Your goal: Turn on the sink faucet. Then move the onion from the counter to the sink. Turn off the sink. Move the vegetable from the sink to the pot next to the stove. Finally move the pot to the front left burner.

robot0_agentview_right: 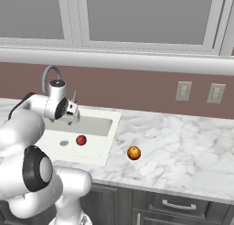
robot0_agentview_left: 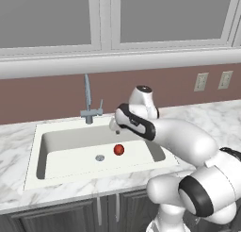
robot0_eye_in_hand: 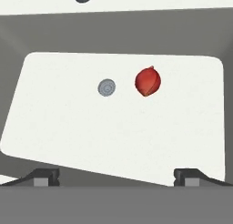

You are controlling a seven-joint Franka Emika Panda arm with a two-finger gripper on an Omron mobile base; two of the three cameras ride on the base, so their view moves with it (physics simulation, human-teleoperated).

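Note:
The red onion lies on the floor of the cream-white sink, just right of the round drain. My gripper hangs open over the basin's back part, above the onion, with nothing between its fingers. The grey-blue gooseneck faucet stands behind the basin, close to the left of my hand. I see no water stream. The pot and the stove are out of view.
An orange ball with dark stripes rests on the marble counter right of the sink. Two wall outlets sit on the brown backsplash. Dark cabinet fronts run below the counter edge.

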